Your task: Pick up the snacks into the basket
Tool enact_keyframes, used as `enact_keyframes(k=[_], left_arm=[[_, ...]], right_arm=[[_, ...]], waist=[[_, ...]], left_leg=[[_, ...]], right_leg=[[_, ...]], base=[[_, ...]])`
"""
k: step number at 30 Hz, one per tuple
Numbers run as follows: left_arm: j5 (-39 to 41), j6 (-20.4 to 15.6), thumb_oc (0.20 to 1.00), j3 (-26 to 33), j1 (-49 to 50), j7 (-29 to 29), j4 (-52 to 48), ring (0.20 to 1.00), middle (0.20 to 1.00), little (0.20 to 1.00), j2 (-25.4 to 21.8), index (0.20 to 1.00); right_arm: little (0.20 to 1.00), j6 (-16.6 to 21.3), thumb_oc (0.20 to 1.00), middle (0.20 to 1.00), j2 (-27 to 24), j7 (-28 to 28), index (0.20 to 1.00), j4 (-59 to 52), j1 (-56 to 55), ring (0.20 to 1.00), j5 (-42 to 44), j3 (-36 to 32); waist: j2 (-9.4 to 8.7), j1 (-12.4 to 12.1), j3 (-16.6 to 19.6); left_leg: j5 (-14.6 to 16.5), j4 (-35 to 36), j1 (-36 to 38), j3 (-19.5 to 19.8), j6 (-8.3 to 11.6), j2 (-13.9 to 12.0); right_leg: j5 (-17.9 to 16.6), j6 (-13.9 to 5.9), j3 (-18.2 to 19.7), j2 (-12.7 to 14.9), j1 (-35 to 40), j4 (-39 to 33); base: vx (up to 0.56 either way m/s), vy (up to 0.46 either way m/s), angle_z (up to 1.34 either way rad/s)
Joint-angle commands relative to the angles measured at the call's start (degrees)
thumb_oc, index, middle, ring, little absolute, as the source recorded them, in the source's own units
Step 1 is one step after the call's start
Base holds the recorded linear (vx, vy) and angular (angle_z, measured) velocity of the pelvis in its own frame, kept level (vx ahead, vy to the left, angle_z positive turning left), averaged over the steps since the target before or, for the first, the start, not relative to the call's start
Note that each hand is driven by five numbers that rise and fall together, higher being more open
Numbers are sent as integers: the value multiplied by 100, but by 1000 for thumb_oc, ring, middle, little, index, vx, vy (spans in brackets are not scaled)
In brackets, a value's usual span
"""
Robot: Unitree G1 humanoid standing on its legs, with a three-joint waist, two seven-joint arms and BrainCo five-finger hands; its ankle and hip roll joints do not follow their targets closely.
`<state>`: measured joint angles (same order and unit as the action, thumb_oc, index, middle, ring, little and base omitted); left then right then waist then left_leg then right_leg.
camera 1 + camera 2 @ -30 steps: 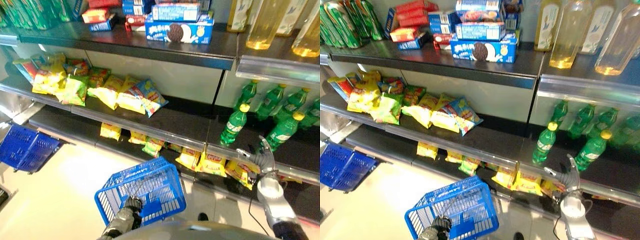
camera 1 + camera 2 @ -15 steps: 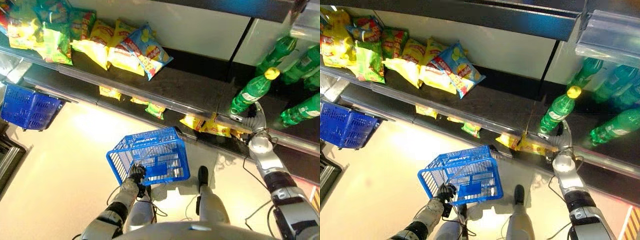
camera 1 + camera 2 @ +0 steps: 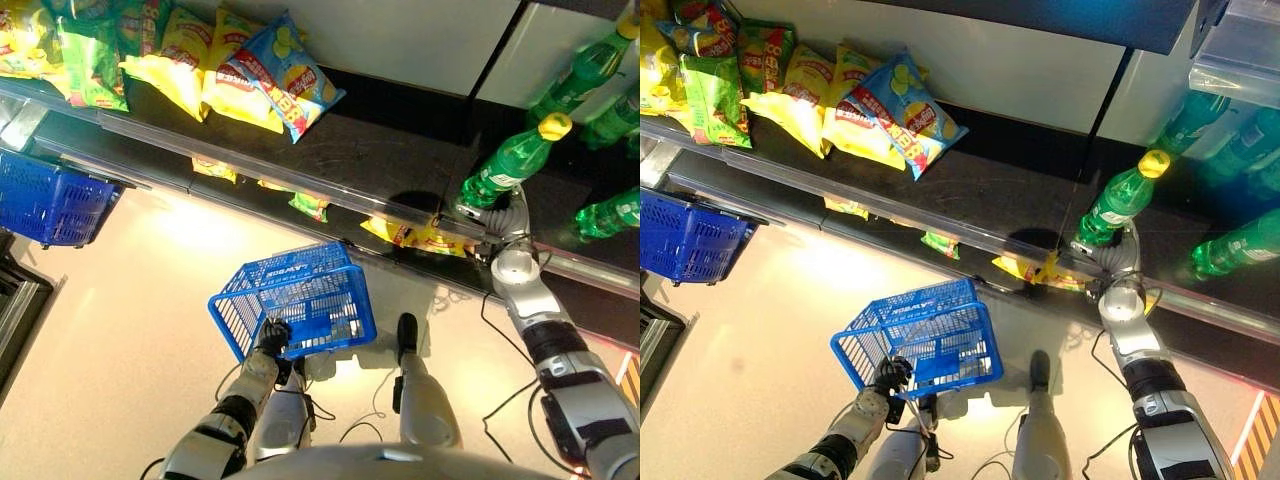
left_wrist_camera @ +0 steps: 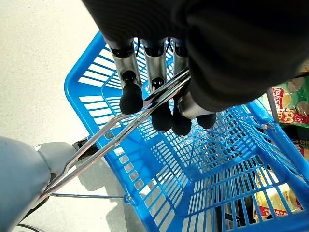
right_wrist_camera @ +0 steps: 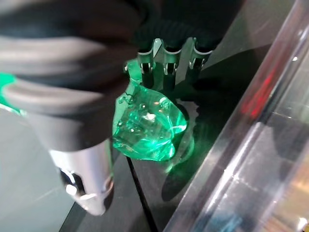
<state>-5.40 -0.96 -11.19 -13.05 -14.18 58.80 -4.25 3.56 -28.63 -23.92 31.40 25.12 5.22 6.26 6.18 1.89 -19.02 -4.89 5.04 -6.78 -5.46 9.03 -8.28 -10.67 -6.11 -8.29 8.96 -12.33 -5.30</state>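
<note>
Store shelving [image 3: 330, 160] ran across the scene above a pale floor [image 3: 120, 330], with snack bags [image 3: 255, 75] lying toward the left end of the dark middle shelf and more yellow snack packets [image 3: 425, 238] on the bottom shelf below its front edge. The left hand [image 4: 159, 92] was curled round the wire handle [image 4: 120, 130] of the blue basket [image 3: 295, 310], which hung over the floor in front of the bottom shelf, well apart from the snacks. The right hand [image 3: 1118, 262] reached to the right part of the middle shelf, its fingers [image 5: 166, 67] set against the base of a green bottle [image 3: 510, 165] with a yellow cap; whether they gripped it could not be told. A second blue basket [image 3: 45, 205] sat at the far left.
</note>
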Motion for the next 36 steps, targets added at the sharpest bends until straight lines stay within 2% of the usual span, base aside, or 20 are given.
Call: enact_keyframes(k=[1,7,9,18,26,36], left_arm=[[-257,91,200,-443,137,-487,109,200,200,200,-944,200],[-172,69,200,-417,203,-496,-20,200,200,200,-908,200],[-136,58,200,-444,229,-493,-61,200,200,200,-872,200],[15,2,200,-557,301,-422,-203,200,200,200,-806,200],[112,-72,200,-734,413,-329,-273,200,200,200,-815,200],[218,-123,200,-906,528,-237,-290,200,200,200,-897,200]], right_arm=[[1000,277,1000,1000,288,112,1000,-249,431,1000,221,180],[1000,414,1000,1000,539,138,1000,-640,369,1000,501,199],[1000,455,1000,1000,698,171,1000,-753,345,1000,620,273],[1000,512,1000,1000,1080,198,1000,-377,570,1000,1240,375],[1000,456,1000,1000,903,73,1000,394,1327,1000,1312,324],[1000,504,1000,1000,599,9,1000,1099,2267,1000,1602,280]], waist=[[42,-321,20],[205,-310,20],[314,-291,23],[602,-309,97],[702,-418,215],[717,-592,338]], left_leg=[[-98,-6,-369,-96,-495,664],[-84,-5,-375,-159,-502,721],[-76,-4,-386,-184,-510,754],[-79,-4,-466,-239,-522,819],[-83,-4,-488,-159,-539,887],[-78,-4,-512,-88,-560,947]], right_leg=[[54,-296,280,22,-208,123],[31,-320,365,64,-260,112],[19,-336,405,90,-291,104],[-27,-368,486,162,-406,74],[-48,-364,452,211,-402,68],[-47,-364,405,237,-395,65]], base=[[-3,38,-1],[-3,50,-7],[1,64,-8],[-7,45,-7],[0,0,0],[5,2,2]])
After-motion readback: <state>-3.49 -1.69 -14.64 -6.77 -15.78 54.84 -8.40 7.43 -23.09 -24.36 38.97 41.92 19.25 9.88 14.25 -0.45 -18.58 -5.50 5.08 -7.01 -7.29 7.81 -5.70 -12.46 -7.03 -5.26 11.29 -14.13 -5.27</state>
